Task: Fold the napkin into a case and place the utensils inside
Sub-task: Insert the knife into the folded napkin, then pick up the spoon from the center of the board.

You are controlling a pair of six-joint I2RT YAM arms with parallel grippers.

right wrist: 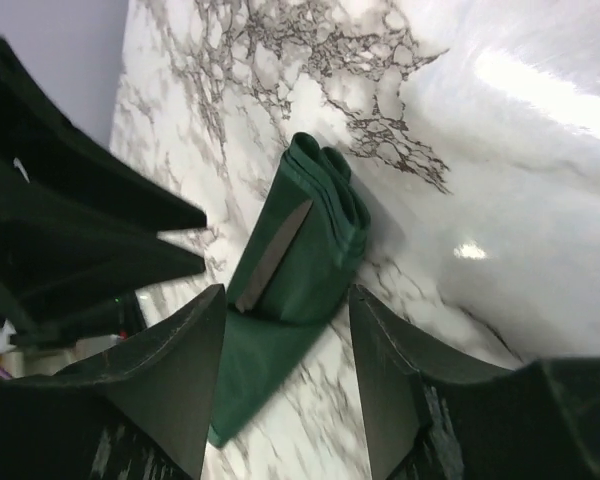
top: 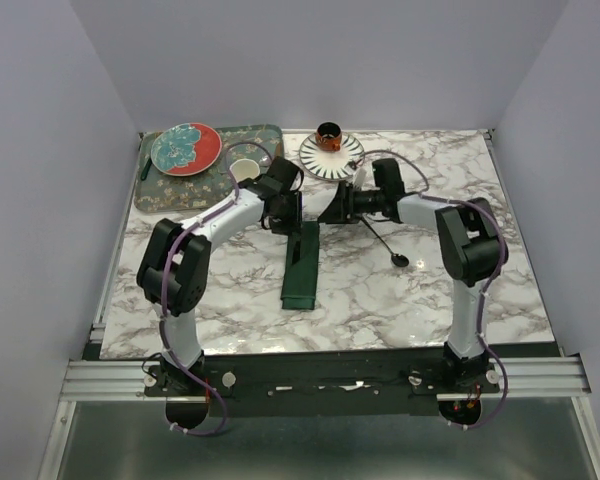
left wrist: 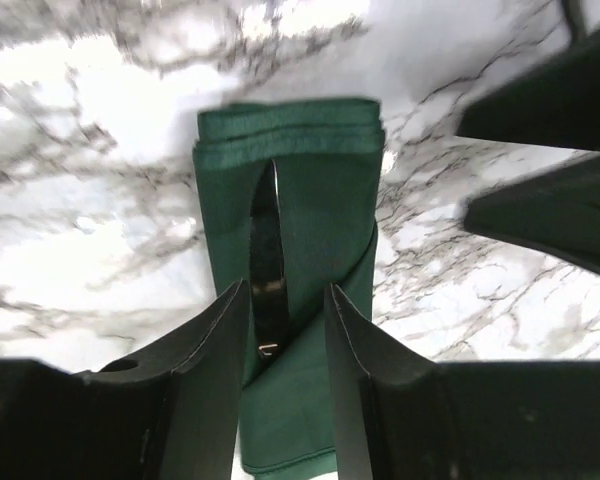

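The napkin [top: 302, 268] lies in the middle of the table, folded into a long narrow dark green case [left wrist: 310, 190]. A slim black knife [left wrist: 267, 262] sits tucked in its diagonal pocket, blade showing; it appears grey in the right wrist view [right wrist: 273, 254]. My left gripper [top: 292, 215] hovers just over the case's far end, jaws open [left wrist: 284, 290], the knife lying below the gap untouched. My right gripper [top: 328, 208] faces it from the right, also open [right wrist: 286, 292], with only case [right wrist: 315, 235] and marble beneath. Their fingertips stand close together.
A spoon [top: 399, 260] lies on the marble right of the case. Behind the grippers are a striped plate [top: 332, 160] bearing a brown cup [top: 328, 134], a white bowl [top: 245, 168], and a tray [top: 170, 185] carrying a red and teal plate [top: 185, 148].
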